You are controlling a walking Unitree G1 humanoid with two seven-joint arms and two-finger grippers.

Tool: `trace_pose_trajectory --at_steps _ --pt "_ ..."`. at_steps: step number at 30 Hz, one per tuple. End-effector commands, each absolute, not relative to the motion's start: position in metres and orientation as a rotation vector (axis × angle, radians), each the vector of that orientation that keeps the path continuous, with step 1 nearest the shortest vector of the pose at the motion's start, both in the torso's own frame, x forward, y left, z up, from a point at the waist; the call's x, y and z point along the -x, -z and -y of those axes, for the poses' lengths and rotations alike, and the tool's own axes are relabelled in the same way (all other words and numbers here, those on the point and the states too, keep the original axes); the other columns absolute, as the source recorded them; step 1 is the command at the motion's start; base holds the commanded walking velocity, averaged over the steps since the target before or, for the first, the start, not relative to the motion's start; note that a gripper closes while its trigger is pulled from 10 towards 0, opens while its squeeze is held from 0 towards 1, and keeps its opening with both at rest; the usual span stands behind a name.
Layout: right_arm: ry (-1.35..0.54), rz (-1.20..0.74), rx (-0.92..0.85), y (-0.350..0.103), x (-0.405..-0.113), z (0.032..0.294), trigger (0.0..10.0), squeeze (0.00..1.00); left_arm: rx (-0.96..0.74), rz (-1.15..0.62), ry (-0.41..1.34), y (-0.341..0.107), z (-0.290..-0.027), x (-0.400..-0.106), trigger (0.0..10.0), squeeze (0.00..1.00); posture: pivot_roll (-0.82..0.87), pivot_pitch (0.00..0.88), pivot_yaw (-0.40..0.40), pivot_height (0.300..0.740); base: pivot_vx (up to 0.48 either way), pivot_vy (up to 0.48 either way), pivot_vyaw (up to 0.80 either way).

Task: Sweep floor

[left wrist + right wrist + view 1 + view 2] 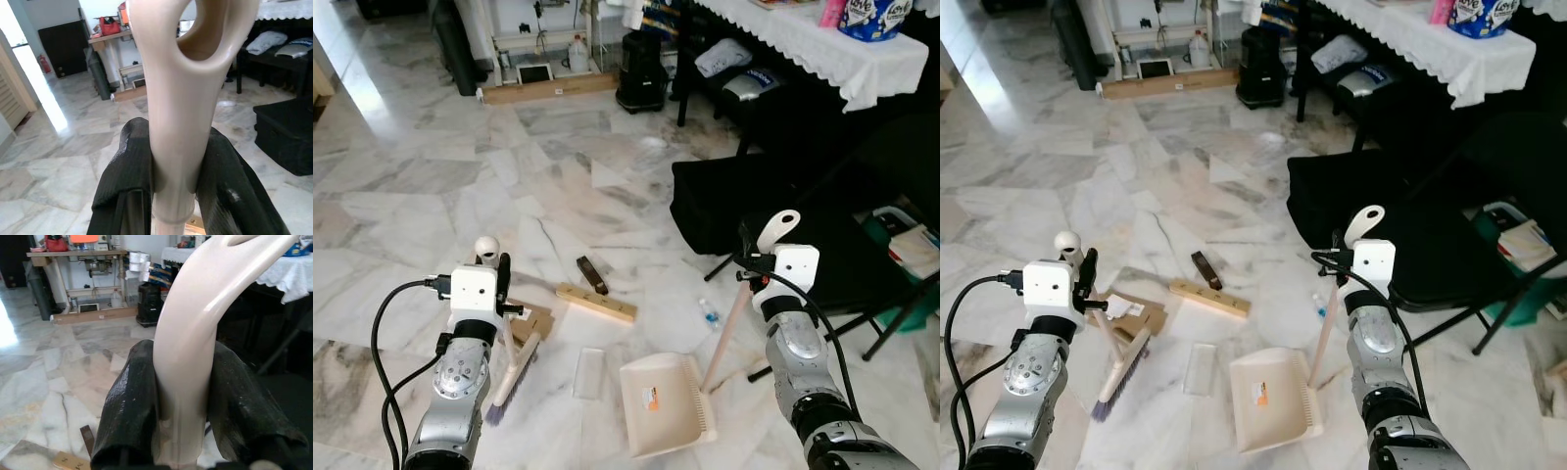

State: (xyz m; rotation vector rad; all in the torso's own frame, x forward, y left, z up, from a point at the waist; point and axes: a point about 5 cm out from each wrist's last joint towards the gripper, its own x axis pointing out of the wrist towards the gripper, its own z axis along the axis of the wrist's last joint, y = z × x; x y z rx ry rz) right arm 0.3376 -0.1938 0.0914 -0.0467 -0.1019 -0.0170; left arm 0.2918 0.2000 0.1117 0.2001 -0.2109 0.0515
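My left gripper is shut on the cream handle of a long-handled broom, whose bristle head rests on the marble floor by my left side. My right gripper is shut on the long cream handle of a dustpan, which stands on the floor in front of me with its mouth facing left. Between the two tools lie a wooden block, a small dark piece, a cardboard scrap, a clear plastic strip and a tiny bottle.
A black bag and a black folding chair stand close on the right. A table with a white cloth runs along the far right. A black appliance and a wooden plank stand at the back.
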Motion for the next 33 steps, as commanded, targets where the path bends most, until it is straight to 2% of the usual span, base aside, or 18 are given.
trace_pose_trajectory --at_steps 1,20,33 --pt "0.010 0.150 0.044 -0.1036 -0.3434 0.1913 10.0 0.00 -0.218 0.240 -0.051 -0.1190 -0.2021 -0.2925 10.0 0.00 0.10 0.061 -0.007 0.740 0.285 0.000 0.00" --pt "0.010 0.146 0.048 -0.1028 -0.3428 0.1927 10.0 0.00 -0.217 0.242 -0.054 -0.1195 -0.2026 -0.2924 10.0 0.00 0.10 0.079 -0.006 0.740 0.289 0.000 0.00" --pt "0.012 0.138 0.045 -0.1007 -0.3418 0.1923 10.0 0.00 -0.209 0.239 -0.044 -0.1195 -0.2016 -0.2934 10.0 0.00 0.09 0.094 -0.007 0.740 0.000 0.000 0.00"
